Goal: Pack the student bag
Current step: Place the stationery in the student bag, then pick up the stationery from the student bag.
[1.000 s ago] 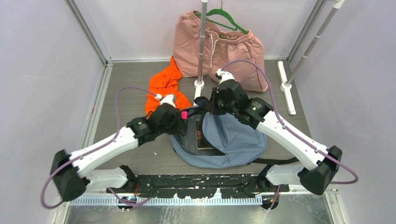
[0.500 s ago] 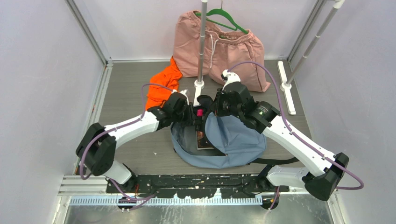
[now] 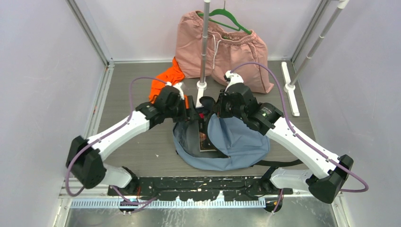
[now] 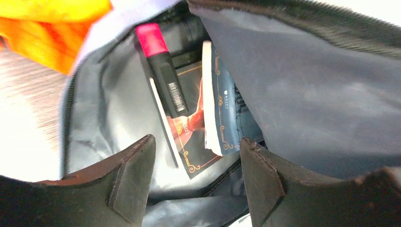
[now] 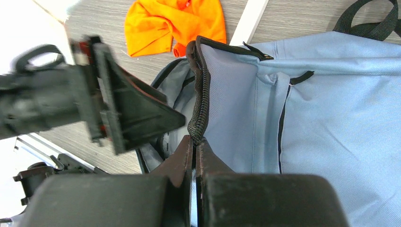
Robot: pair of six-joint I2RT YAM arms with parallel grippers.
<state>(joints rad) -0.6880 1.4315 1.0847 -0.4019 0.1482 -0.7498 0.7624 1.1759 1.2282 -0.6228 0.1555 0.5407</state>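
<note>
The bag (image 3: 239, 142) lies mid-bench (image 3: 123, 94), and the right hand (image 5: 194, 143) is pinched tight on its black zip edge, holding the flap up. The left hand (image 4: 196, 144) hangs wide apart and empty over the mouth, where a pink-capped marker (image 4: 163, 75) lies on a book (image 4: 196, 127). Orange cloth (image 3: 163, 82) crowds the bag's far left, a pole foot (image 3: 202, 86) stands just beyond, pink shorts (image 3: 227, 49) at the back.
</note>
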